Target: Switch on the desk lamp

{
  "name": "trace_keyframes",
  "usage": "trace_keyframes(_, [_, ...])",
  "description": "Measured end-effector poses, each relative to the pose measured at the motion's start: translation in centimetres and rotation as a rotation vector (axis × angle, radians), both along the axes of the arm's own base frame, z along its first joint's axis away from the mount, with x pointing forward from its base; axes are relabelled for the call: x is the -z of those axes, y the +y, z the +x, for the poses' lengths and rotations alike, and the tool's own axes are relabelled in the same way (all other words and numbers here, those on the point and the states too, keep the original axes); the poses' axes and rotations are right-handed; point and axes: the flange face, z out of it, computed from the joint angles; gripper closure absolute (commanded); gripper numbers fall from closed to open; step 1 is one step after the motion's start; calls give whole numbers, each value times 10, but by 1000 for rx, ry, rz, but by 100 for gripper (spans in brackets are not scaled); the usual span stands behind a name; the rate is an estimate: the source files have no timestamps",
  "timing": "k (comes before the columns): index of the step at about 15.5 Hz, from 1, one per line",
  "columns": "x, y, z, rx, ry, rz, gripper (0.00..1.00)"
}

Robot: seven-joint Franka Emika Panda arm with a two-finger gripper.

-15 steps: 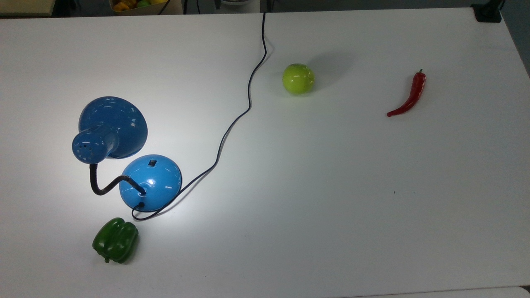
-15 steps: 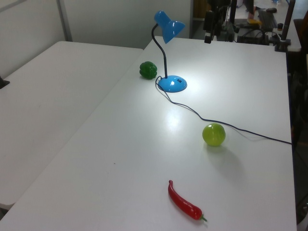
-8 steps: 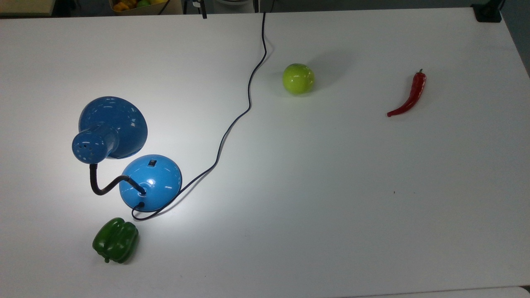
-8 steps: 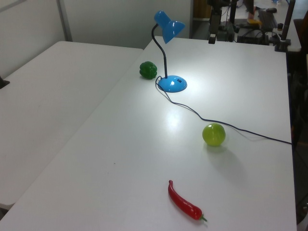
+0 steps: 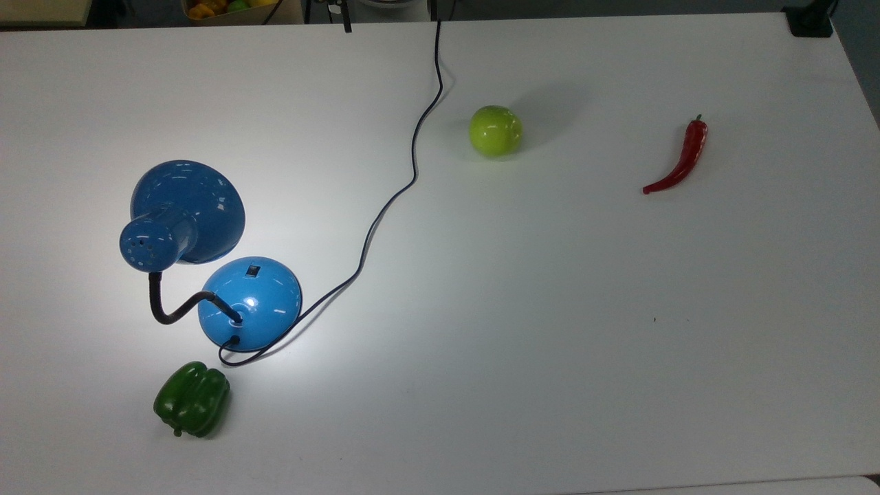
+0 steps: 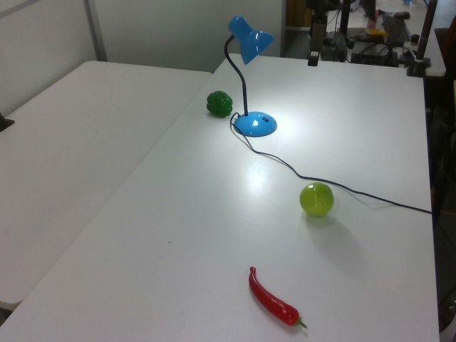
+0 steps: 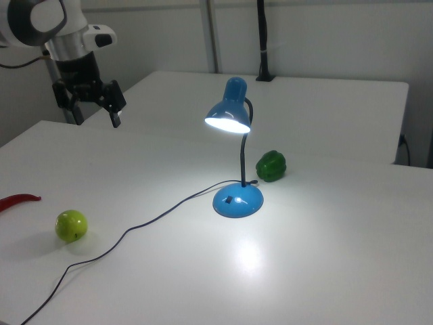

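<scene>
The blue desk lamp (image 5: 251,302) stands at the top view's left, its bell shade (image 5: 187,210) bent over on the black neck. A small black switch (image 5: 253,270) sits on the domed base. The shade (image 7: 229,115) glows and casts a bright pool on the white table (image 7: 325,257). A black cord (image 5: 412,158) runs from the base to the table's far edge. My gripper (image 7: 93,116) hangs open and holds nothing above the table's far left corner in the right view, well away from the lamp. One fingertip (image 5: 346,26) pokes in at the top view's upper edge.
A green bell pepper (image 5: 191,399) lies just beside the lamp base. A green apple (image 5: 495,130) sits near the cord and a red chili (image 5: 680,161) lies at the top view's right. A second white table (image 6: 78,135) adjoins on the left view's left.
My gripper has shifted a little toward the right in the left view, and a fingertip has appeared at the top view's upper edge. The lamp stays lit and still.
</scene>
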Motion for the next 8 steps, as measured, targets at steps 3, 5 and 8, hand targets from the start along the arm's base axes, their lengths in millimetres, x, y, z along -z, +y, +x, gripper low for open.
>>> trace_keyframes(3, [2, 7, -1, -12, 4, -1, 0])
trace_keyframes(5, [4, 8, -1, -14, 7, -2, 0])
trace_keyframes(8, [4, 7, -1, -12, 8, -2, 0])
